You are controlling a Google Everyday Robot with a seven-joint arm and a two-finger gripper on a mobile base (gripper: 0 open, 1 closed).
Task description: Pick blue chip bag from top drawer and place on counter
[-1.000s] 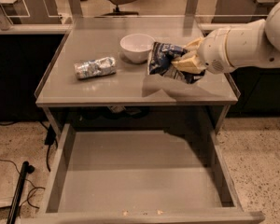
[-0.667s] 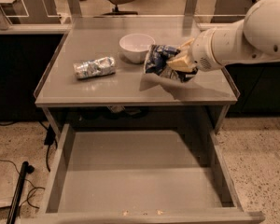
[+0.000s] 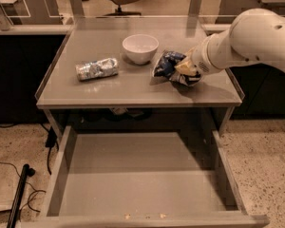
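- A black pole [image 3: 18, 196] lies on the speckled floor at far left, with a thin cable [image 3: 2, 166] trailing beside it.
- The drawer [image 3: 58, 172] is pulled fully out below the table. Its flat grey bottom is bare apart from a few pale crumbs near the front edge.
- The counter [image 3: 133, 87] is the grey top above the drawer, with thin raised rims along its left and right sides.
- A silvery packet [image 3: 97, 69] lies on its side on the left part of the counter, well apart from everything else.
- A white bowl [image 3: 140, 48] stands upright near the counter's middle, toward the back, just left of the bag.
- The bag [image 3: 164, 63], dark blue with white print, is over the right half of the counter and not in the drawer. It is tilted, with its crumpled end pointing toward the bowl. Its lower edge is at the surface or just above it, and contact cannot be made out.
- The gripper [image 3: 184, 70] is at the bag's right end, low over the counter, its jaws pinching the bag.
- The white arm [image 3: 249, 37] reaches in from the right edge, its thick rounded link above the counter's right rim.
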